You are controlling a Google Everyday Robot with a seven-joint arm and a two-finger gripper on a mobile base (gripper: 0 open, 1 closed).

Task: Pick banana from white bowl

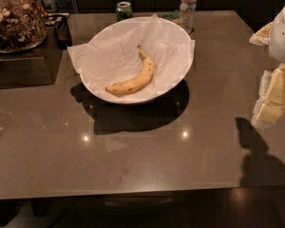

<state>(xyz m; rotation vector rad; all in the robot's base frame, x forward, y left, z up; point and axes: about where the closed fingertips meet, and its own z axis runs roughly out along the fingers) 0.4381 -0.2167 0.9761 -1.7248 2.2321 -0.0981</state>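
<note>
The gripper (pixel 274 96) hangs at the right edge of the view, above the worktop (pixel 147 160) and touching nothing. It stands spread. The banana (pixel 133 80) lies well apart from it, across a bare stretch of worktop, resting on the crinkled paper sheet (pixel 109 56) that lines the white bowl (pixel 183 72). It sits low in the bowl's near half, its dark stem end pointing away toward the back. Its curve follows the sloping wall, which is probably why it has settled there and not in the middle.

The pick has not begun. The bowl's rim on the gripper's side rises between it and the fruit, so an approach from above seems safer than a level reach. A loose paper corner pokes past that rim and could snag.

Beyond the bowl, just behind its far rim, stand a water bottle (pixel 186 6) and a green can (pixel 124 9). A glass jar (pixel 14 18) sits farthest from the gripper. Room over the bowl looks free.
</note>
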